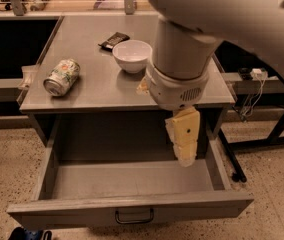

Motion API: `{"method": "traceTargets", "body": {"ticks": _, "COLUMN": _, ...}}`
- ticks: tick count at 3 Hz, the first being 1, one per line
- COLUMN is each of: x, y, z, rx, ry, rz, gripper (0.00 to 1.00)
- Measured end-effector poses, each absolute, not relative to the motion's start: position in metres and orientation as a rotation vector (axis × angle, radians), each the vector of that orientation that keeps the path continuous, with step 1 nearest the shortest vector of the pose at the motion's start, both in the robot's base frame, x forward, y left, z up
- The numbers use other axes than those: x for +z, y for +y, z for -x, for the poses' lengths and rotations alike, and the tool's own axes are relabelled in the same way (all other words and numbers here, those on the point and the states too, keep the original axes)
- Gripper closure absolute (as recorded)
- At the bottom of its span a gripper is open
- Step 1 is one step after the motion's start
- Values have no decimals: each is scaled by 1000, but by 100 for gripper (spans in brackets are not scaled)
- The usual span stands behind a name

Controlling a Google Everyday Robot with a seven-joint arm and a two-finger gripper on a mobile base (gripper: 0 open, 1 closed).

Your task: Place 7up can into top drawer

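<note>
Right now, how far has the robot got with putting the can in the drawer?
Done: the drawer stands pulled open, with nothing visible inside. In hand: the gripper hangs above the drawer's right side, well apart from the can. Left: the can lies on its side on the left part of the table, not yet grasped; it has to be picked up and set in the drawer.

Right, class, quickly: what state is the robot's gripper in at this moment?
Gripper: over the right part of the open top drawer; its jaws are open. The 7up can lies on the tabletop, away from it.
</note>
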State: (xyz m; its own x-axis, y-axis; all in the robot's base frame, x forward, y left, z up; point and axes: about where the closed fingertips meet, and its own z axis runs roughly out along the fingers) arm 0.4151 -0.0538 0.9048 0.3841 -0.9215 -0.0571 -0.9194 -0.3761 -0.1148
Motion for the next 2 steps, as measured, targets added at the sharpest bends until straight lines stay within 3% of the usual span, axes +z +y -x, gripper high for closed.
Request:
{"method": "traceTargets", "body": {"ticks": 1, "x": 902, "y": -44, "z": -416, "rx": -18, "ry": 1582, "rz": 2568, "gripper": 0}}
{"method": "traceTargets", "body": {"ticks": 2, "x": 912, "y": -6, "z": -460, "rx": -141, "ry": 1278, "rz": 2654, "gripper": 0}}
